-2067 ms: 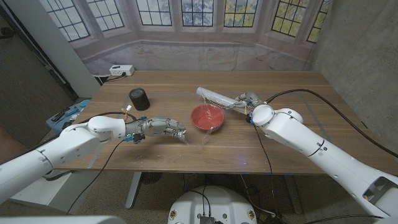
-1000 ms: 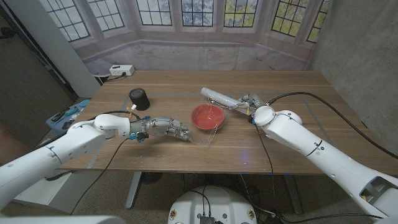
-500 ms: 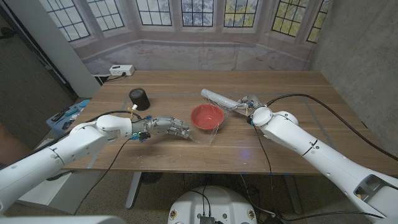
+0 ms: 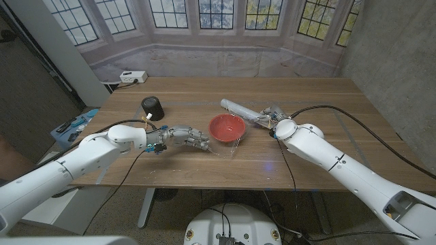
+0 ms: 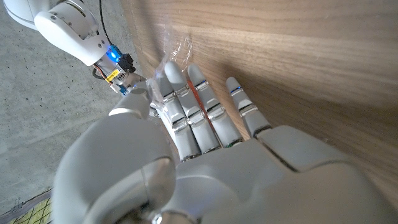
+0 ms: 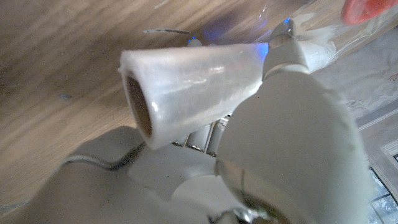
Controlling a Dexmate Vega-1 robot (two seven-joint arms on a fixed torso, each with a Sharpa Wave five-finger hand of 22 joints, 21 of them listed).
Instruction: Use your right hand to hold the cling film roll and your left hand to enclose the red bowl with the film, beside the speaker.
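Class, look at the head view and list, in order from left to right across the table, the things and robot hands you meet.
Speaker → left hand → red bowl → right hand, which grips the cling film roll reaching back toward the bowl.

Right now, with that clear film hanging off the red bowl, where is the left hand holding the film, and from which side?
Probably the left end of the clear cling film, drooping off the red bowl toward the table's near side. The left hand lies just to the bowl's left, already holding that end from there with the fingers.
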